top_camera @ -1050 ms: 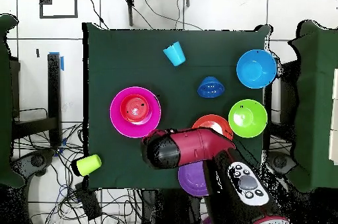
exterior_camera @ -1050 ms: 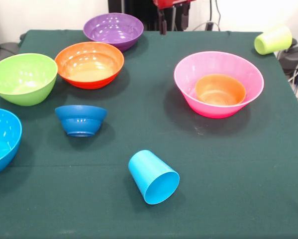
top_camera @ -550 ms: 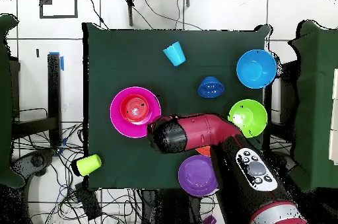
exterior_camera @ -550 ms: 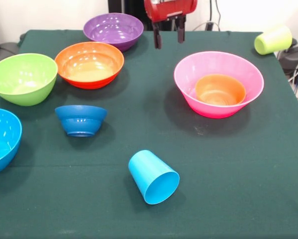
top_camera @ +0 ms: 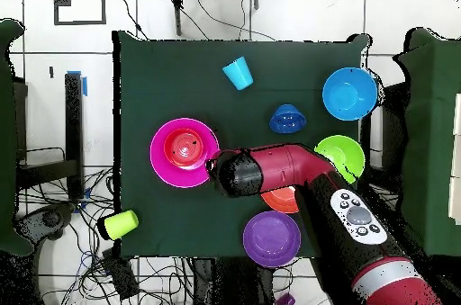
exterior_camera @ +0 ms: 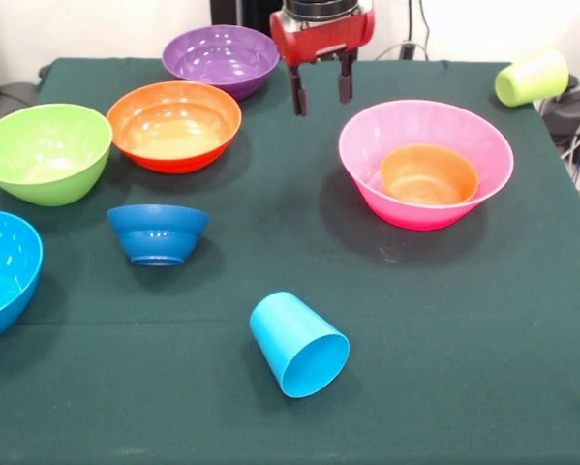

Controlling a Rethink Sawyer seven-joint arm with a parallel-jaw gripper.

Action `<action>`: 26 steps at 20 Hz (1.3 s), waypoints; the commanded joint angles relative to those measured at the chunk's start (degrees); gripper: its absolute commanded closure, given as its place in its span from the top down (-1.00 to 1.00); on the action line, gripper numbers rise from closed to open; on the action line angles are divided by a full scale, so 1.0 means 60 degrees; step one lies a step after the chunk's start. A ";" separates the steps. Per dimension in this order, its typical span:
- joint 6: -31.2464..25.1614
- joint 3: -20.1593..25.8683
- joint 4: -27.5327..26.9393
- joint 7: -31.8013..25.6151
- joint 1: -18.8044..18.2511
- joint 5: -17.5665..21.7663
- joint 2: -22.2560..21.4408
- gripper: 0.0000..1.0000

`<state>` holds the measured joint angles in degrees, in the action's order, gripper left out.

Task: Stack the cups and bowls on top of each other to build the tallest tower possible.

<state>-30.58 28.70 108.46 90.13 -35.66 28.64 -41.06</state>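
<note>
At twelve o'clock on the green table (exterior_camera: 444, 320), the gripper (exterior_camera: 320, 94) hangs with its two fingers spread and nothing between them, between the large orange bowl (exterior_camera: 174, 125) at ten o'clock and the pink bowl (exterior_camera: 426, 163) at two o'clock, which holds the small orange bowl (exterior_camera: 429, 174) as the tower's only start. The blue cup (exterior_camera: 298, 344) lies on its side at six o'clock, and the yellow-green cup (exterior_camera: 532, 77) lies tipped near the table's edge at one o'clock. The risk, as I judge it, is that glossy sloped rims slip from the fingers, or that a nudge sends a tipped cup rolling away.
</note>
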 commanded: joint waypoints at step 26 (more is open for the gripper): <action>-0.2255 0.1277 -0.0891 -0.2566 -0.1373 0.1798 -0.0321 1.00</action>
<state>-37.93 34.44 107.02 90.13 -44.27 32.73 -46.17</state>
